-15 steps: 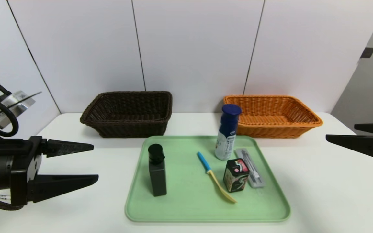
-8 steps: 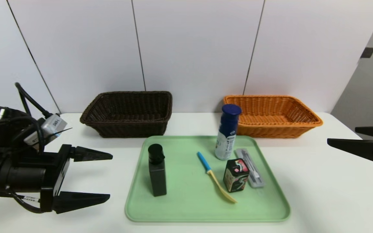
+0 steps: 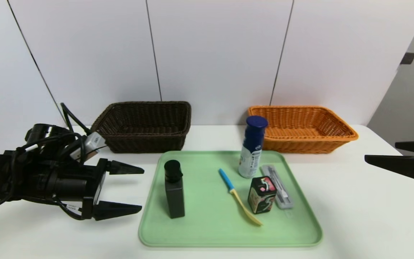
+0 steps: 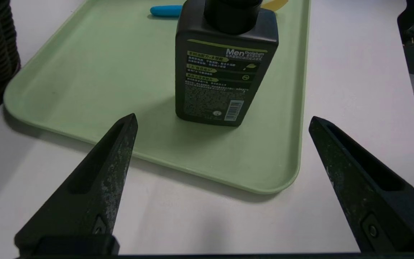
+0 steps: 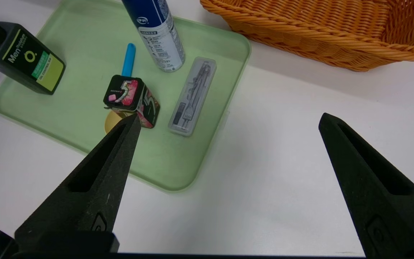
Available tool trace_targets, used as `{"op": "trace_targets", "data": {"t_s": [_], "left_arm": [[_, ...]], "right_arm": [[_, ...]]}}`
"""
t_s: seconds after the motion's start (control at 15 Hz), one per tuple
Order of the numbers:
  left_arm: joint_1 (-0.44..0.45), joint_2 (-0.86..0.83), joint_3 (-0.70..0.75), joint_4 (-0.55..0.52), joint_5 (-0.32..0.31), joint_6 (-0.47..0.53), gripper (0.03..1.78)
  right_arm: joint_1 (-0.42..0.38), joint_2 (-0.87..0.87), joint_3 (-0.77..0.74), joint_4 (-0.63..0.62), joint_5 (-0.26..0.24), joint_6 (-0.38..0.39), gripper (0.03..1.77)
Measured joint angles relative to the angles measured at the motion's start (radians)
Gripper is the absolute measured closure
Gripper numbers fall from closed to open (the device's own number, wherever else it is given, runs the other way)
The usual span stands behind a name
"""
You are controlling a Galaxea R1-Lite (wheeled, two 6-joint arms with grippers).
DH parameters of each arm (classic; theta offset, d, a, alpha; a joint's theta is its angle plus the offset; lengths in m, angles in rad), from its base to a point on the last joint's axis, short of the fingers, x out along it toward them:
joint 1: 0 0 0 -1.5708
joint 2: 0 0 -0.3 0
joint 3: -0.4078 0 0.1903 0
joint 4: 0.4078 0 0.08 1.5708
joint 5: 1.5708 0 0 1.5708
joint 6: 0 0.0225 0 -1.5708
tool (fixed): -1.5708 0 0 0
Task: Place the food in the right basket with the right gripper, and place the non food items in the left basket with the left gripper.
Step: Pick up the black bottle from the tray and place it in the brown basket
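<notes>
Looks to be at the very start, judging by both baskets: on the table (image 3: 354,216), with the green tray (image 3: 210,230) as landmark, dark brown basket (image 3: 146,142) beyond its left part and orange basket (image 3: 300,145) beyond its right, both empty. Left pincer (image 3: 142,189) spread, holding nothing, just left of the tray; right pincer (image 3: 380,151) likewise, well off to its right. Left to sort from the tray: white bottle (image 3: 250,160) for orange, black bottle (image 3: 175,199) for brown, blue-handled utensil (image 3: 226,179) and clear-grey case (image 3: 279,189) also for brown, small dark box (image 3: 261,196) for orange.
</notes>
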Motion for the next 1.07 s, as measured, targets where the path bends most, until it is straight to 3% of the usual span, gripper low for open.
{"op": "trace_targets", "data": {"t_s": [1.07], "left_arm": [[-0.112, 0.096, -0.140, -0.001, 0.005, -0.070, 0.12]], "right_arm": [[-0.001, 0.006, -0.025, 0.000, -0.003, 0.001, 0.09]]}}
